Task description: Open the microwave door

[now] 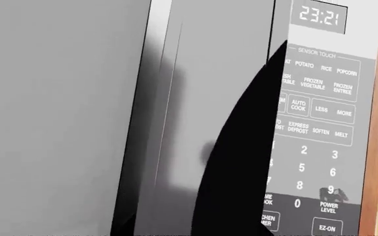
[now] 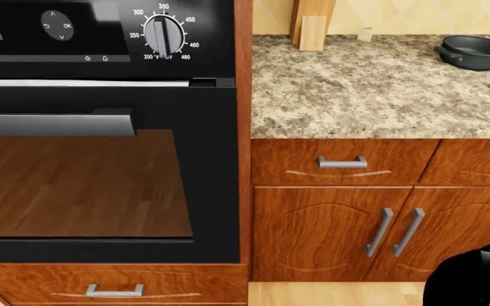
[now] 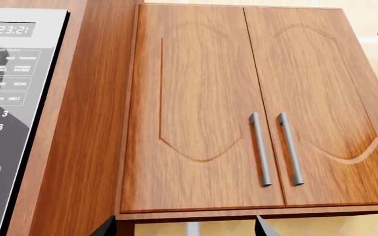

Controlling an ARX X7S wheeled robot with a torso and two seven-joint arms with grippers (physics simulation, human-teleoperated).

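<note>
The microwave fills the left wrist view: its grey door (image 1: 51, 123) and a vertical grey strip at the door's edge (image 1: 189, 73), beside the control panel (image 1: 320, 128) with the display reading 23:21. My left gripper (image 1: 169, 228) is right against this strip. One black finger (image 1: 241, 162) covers part of the keypad, and a dark band (image 1: 133, 196) runs along the strip's other side. How the jaws stand is unclear. My right gripper (image 3: 183, 228) is open and empty, below a wooden wall cabinet (image 3: 241, 108), with the microwave panel (image 3: 5, 108) to one side.
The head view looks down on a black wall oven (image 2: 100, 159) with a grey handle (image 2: 53, 123). Beside it are a granite counter (image 2: 356, 89) with a dark pot (image 2: 475, 51), a drawer (image 2: 341, 162) and cabinet doors (image 2: 330, 233). My right arm (image 2: 483, 268) shows at the lower right.
</note>
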